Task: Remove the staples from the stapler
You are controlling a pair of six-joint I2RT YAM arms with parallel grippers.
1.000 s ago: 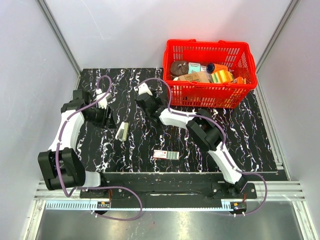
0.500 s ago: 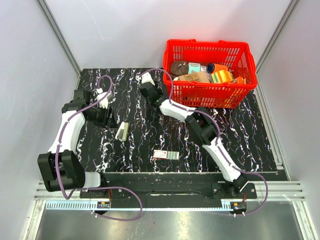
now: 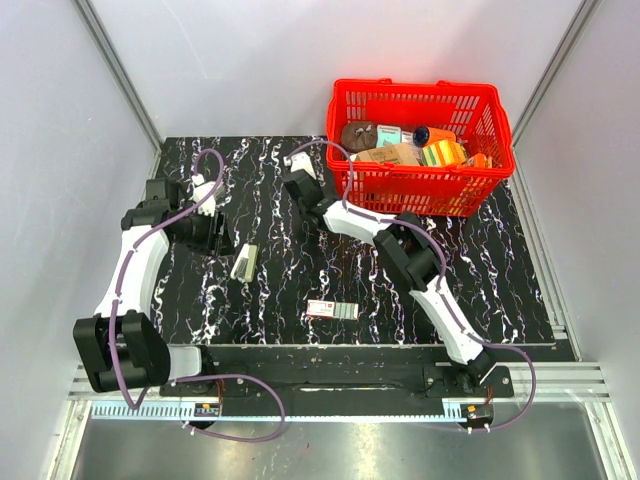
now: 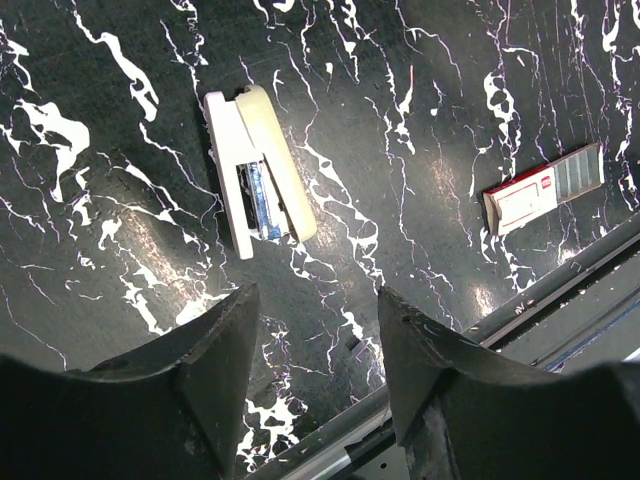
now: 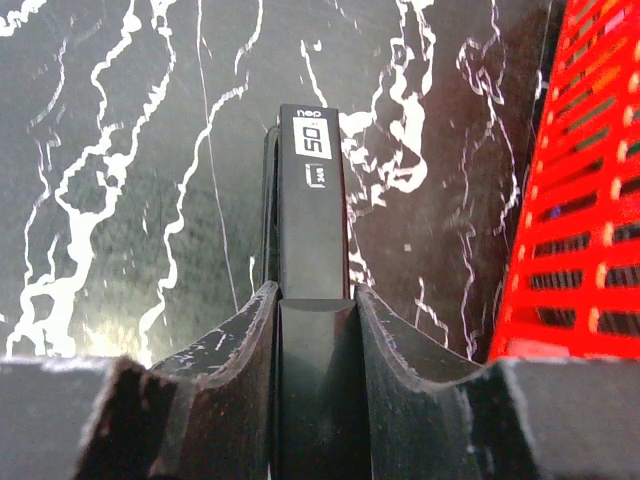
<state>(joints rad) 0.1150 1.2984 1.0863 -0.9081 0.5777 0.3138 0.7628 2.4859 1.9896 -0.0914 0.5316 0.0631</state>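
Observation:
The stapler (image 5: 312,200), a slim black bar with a white label at its far end, shows in the right wrist view. My right gripper (image 5: 312,290) is shut on its near part and holds it lengthwise over the black marbled mat. In the top view this gripper (image 3: 299,183) is at the back of the mat, just left of the red basket, and the wrist hides the stapler. My left gripper (image 4: 315,305) is open and empty above the mat; in the top view it (image 3: 216,238) is at the left.
A short cream-beige oblong object (image 4: 258,170) lies on the mat (image 3: 300,280) right of my left gripper, and also shows in the top view (image 3: 244,262). A small red-white-grey box (image 3: 331,310) lies near the front edge. The red basket (image 3: 420,190) with several items stands back right.
My right arm has stretched toward the back of the mat, carrying its gripper closer to the basket's left side. The left arm has barely moved.

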